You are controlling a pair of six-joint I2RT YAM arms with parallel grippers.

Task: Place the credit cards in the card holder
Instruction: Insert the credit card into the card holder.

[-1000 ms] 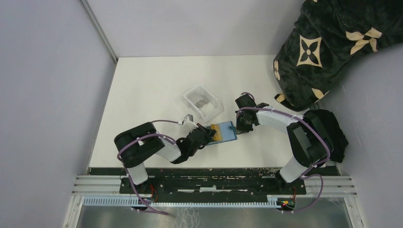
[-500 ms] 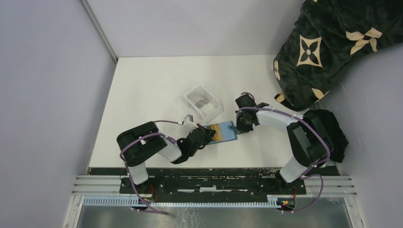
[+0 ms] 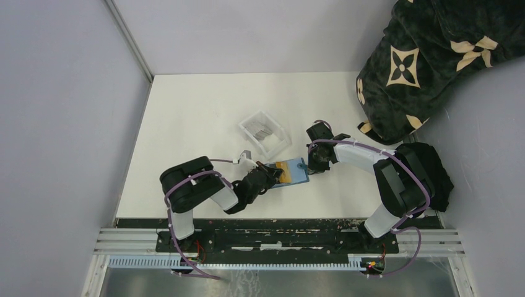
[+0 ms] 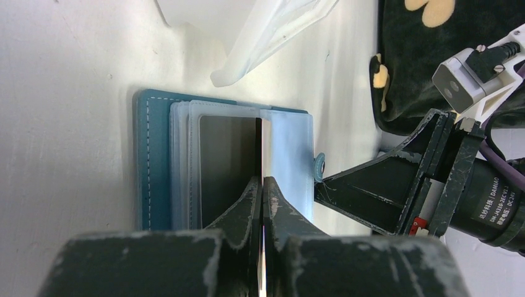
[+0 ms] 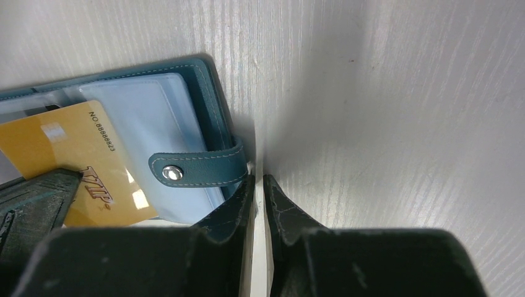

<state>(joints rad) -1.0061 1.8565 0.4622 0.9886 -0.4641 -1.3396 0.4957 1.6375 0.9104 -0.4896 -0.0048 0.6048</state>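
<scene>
Two arms were at the open teal card holder point(image 5: 161, 111) on the white worktop point(image 3: 198, 111). Left jaws were shut tight on the gold card point(image 5: 74, 167), edge-up over its pockets. Right jaws, almost closed, touched its edge by the snap tab point(image 5: 198, 170); I could not tell if they gripped it.

Two grippers: left gripper point(image 4: 261, 185) and right gripper point(image 5: 260, 182). One teal card holder point(image 4: 148, 167) between them, with one snap tab point(image 5: 198, 168). One gold credit card point(image 5: 74, 161) at the left gripper's fingertips. One clear plastic tray point(image 3: 251, 122) just beyond the left gripper, with grey cards point(image 3: 264, 132) inside, too small to count. One black blanket with cream flowers point(image 3: 433, 55) far beyond the right gripper. One black cloth bundle point(image 3: 441, 170) behind the right gripper.
</scene>
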